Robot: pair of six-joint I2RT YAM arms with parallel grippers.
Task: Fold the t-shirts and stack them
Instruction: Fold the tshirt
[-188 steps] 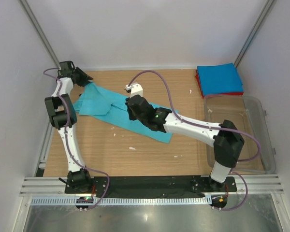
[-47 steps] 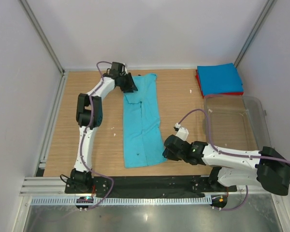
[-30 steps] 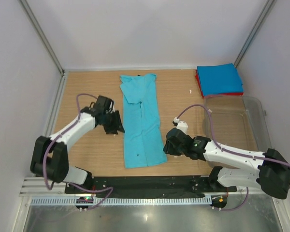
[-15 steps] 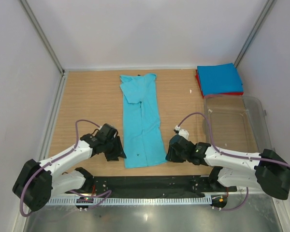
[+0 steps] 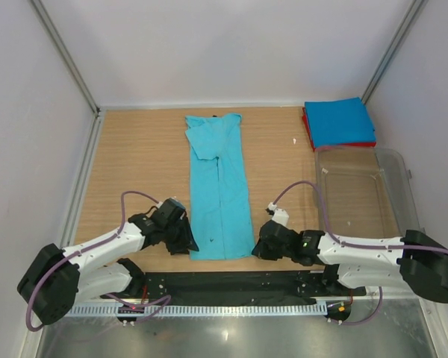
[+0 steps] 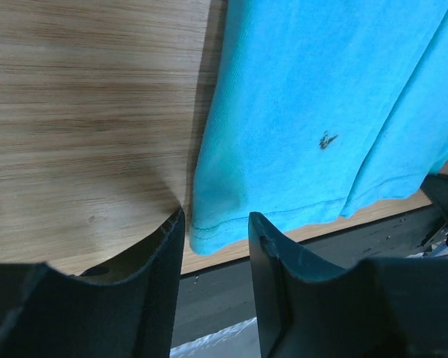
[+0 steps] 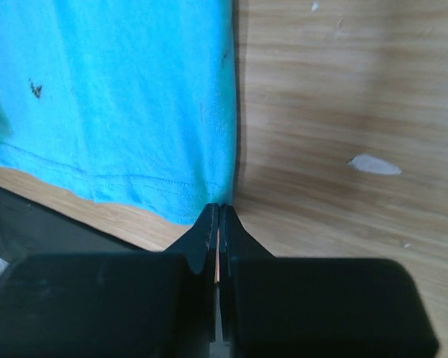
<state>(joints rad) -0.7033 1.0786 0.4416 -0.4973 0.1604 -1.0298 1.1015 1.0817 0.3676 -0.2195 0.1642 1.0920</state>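
The left arm had come down from the far edge of the bench, where it was at the collar under two seconds earlier, along the left side to the near edge. The left gripper [image 5: 185, 240] now sat at the near-left corner of the turquoise t-shirt [image 5: 220, 186]. In the left wrist view its fingers [image 6: 163, 250] stood apart, one on each side of the hem corner, with the cloth between them but not yet pinched.

The right gripper [image 5: 260, 248] had barely shifted and was still at the near-right hem corner. Its fingers were pressed together in the right wrist view, and the corner of the hem ran in under their tips, so it looked to be nipping the cloth, though only by a sliver.

The shirt itself had not moved in the last second. It lay flat as a long narrow strip down the middle of the bench [image 5: 134, 164], collar at the far edge and hem at the near edge.

At the far right corner the folded blue t-shirt [image 5: 336, 119] rested on the folded red t-shirt [image 5: 347, 145], of which only an edge showed. The clear plastic tub [image 5: 362, 201] stood just nearer, along the right edge.

With both grippers at the hem, the lengthwise fold looked finished and the crosswise fold was about to begin. The left fingers probably had to close on their corner first, so that both corners could be carried towards the collar together.
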